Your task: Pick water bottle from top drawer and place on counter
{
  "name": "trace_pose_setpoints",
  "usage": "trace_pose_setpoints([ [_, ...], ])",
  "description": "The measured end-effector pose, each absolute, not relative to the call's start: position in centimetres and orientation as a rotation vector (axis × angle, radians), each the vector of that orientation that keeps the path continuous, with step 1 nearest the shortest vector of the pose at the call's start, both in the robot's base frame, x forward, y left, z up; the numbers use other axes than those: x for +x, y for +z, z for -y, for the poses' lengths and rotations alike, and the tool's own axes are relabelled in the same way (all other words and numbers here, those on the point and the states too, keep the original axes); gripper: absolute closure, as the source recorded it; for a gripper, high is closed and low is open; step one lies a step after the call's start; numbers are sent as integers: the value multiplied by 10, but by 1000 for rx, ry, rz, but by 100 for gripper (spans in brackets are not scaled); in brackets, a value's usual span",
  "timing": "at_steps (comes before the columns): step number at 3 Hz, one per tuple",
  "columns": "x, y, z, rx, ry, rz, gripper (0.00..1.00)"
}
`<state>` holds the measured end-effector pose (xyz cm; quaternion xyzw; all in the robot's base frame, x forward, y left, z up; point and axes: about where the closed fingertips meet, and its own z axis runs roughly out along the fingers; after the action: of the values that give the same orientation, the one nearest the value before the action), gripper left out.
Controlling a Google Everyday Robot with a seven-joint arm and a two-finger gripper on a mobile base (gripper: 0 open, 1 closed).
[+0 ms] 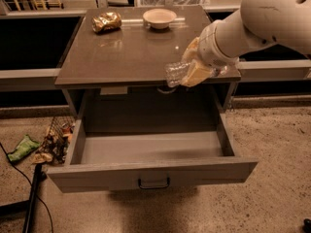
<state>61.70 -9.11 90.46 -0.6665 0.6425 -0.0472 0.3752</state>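
Observation:
The water bottle point(176, 73) is a small clear crinkled plastic bottle, held sideways in my gripper point(193, 71). The gripper is shut on it and holds it at the front right edge of the counter point(126, 52), just above the counter's level. The bottle's free end points left; its label is hidden by the pale fingers point(197, 74). The top drawer point(150, 149) stands pulled fully out below, and its grey inside shows nothing in it. Its front panel has a small dark pull handle point(154, 182) at the centre.
A crumpled gold foil bag point(106, 21) lies at the counter's back left, and a pale bowl point(159, 18) at the back centre. Litter and a green wrapper point(23, 147) lie on the floor left of the drawer, by a dark cable point(29, 203).

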Motion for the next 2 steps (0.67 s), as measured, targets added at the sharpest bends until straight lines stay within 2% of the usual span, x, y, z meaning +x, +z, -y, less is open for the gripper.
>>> trace_pose_setpoints([
  [2,688,938,72,-1567,-80,-1647,100],
])
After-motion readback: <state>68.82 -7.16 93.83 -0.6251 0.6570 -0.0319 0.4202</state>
